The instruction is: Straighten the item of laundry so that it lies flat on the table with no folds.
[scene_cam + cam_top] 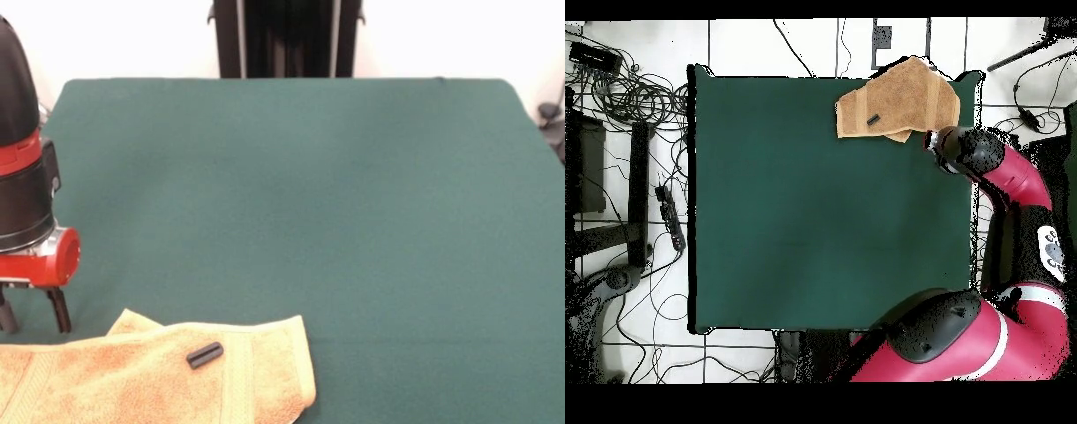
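No writing, label, brand or number can be read in either view; the towel (159, 375) shows none; the desk (353, 194) bears no sign. The arm (1005, 175) likewise carries no legible marking.

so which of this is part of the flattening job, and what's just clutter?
Job:
- towel, partly folded at the table's corner
- table
- gripper, fingers apart beside the towel

Clutter:
- small black cylinder lying on the towel
- cables on the floor
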